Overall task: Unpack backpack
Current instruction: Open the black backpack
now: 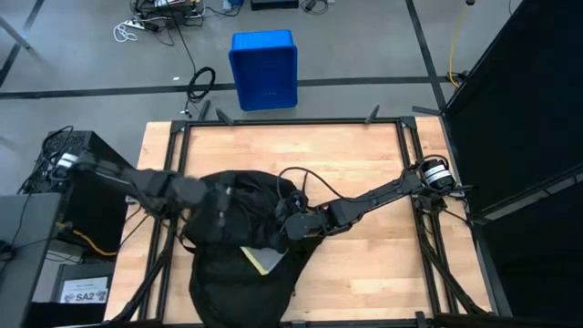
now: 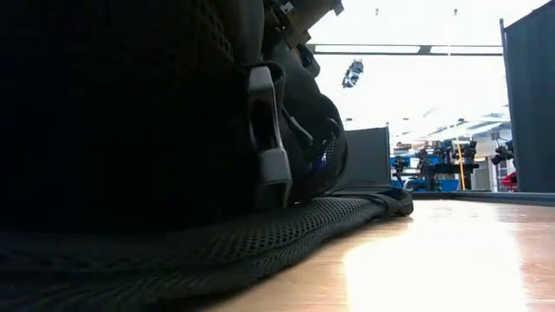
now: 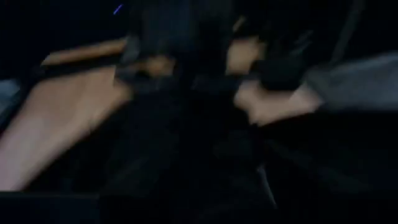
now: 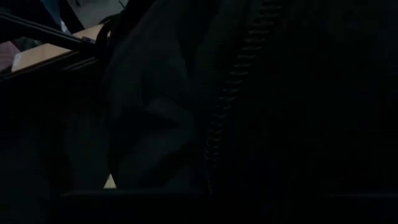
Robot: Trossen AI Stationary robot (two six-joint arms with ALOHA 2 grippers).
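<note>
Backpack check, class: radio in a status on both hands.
Left hand over backpack. Right hand shut at its right edge. Yellowish item showing at the opening.

A light wooden table [image 1: 364, 164] in a black metal frame stands on grey concrete floor [image 1: 364, 46]. Just beyond its far edge sits a blue plastic bin [image 1: 263, 68]. Cables [image 1: 150, 23] trail farther off; a black curtain [image 1: 528, 100] hangs beside the table.

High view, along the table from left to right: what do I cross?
Left arm → left gripper over the backpack → right gripper at the backpack's right edge → right arm → bare table.
</note>
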